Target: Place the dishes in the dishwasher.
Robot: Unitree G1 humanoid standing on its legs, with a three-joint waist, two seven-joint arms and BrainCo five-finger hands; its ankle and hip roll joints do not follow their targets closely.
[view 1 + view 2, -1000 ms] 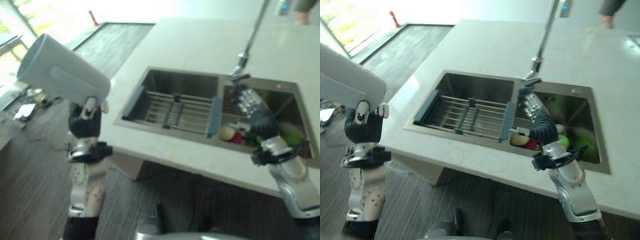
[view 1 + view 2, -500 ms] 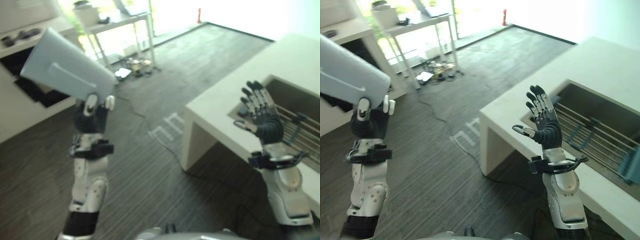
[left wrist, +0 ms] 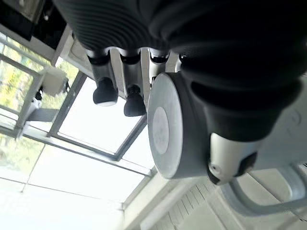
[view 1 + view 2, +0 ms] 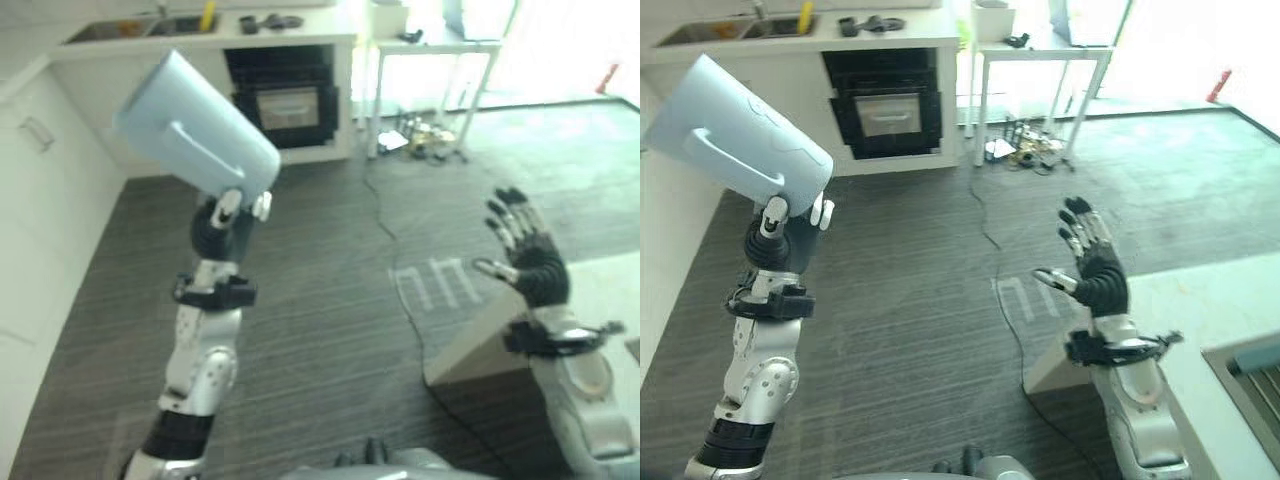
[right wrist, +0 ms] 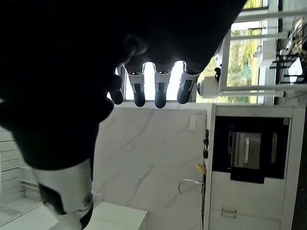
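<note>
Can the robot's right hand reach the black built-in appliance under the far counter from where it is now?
Probably not. The right hand is raised and open above the dark striped floor, while the black built-in appliance stands across a wide stretch of that floor. Nothing blocks the way; the robot would likely have to walk closer.

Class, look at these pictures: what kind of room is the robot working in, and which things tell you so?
Most likely a home kitchen: a built-in oven under a worktop, a sink set in that worktop, and white cabinets. The left robot hand holds a pale blue jug.
</note>
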